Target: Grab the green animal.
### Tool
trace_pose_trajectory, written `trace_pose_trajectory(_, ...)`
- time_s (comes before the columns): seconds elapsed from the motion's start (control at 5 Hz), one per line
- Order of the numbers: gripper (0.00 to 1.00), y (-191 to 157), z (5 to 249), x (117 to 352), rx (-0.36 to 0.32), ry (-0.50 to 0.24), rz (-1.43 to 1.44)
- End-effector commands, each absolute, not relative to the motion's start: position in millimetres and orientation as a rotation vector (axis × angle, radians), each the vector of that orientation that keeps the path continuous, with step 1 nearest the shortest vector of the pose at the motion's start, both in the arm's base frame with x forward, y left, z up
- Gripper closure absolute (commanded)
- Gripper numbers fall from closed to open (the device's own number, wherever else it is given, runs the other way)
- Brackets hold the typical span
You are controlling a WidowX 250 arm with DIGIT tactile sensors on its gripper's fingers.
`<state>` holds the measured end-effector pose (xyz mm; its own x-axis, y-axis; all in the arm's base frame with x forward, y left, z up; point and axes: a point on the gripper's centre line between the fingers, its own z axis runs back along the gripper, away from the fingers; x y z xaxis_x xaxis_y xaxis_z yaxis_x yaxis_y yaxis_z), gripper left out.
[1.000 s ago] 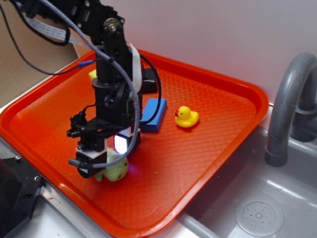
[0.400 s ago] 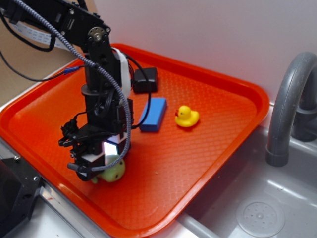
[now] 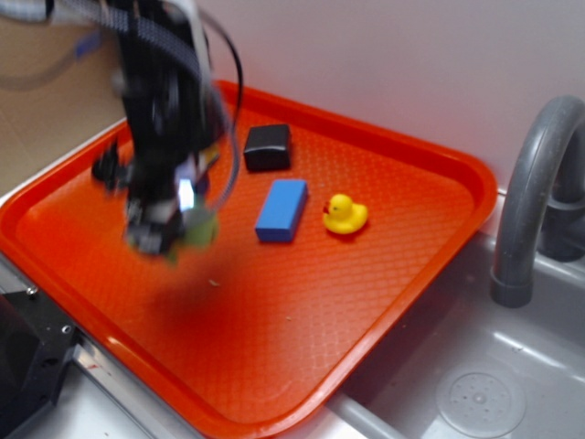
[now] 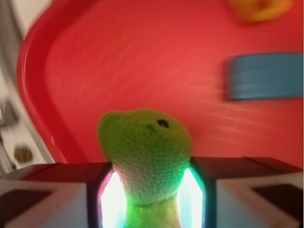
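No readable text, label, brand, number or sign on anything in either view.

Tray contents: five kinds of item, one of each.

One green animal (image 4: 145, 154), clamped between the two lit pads of the single gripper (image 3: 169, 229). One blue block (image 3: 281, 209), lying a short way off the gripper on the side toward the faucet. One yellow rubber duck (image 3: 345, 215), just beyond the block, further from the gripper. One black block (image 3: 268, 147), behind the gripper toward the back wall. One orange tray (image 3: 430, 265) under all of them. One grey faucet (image 3: 530, 201), well apart from the gripper.
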<state>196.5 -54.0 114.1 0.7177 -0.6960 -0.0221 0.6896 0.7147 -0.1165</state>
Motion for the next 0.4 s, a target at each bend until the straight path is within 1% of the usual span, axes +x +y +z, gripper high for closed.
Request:
trace_pose_trajectory(0.0, 1.00, -28, 224, 187, -0.054, -0.062, -0.265)
trace_pose_trajectory(0.2, 1.00, -41, 263, 181, -0.001, -0.094, -0.091)
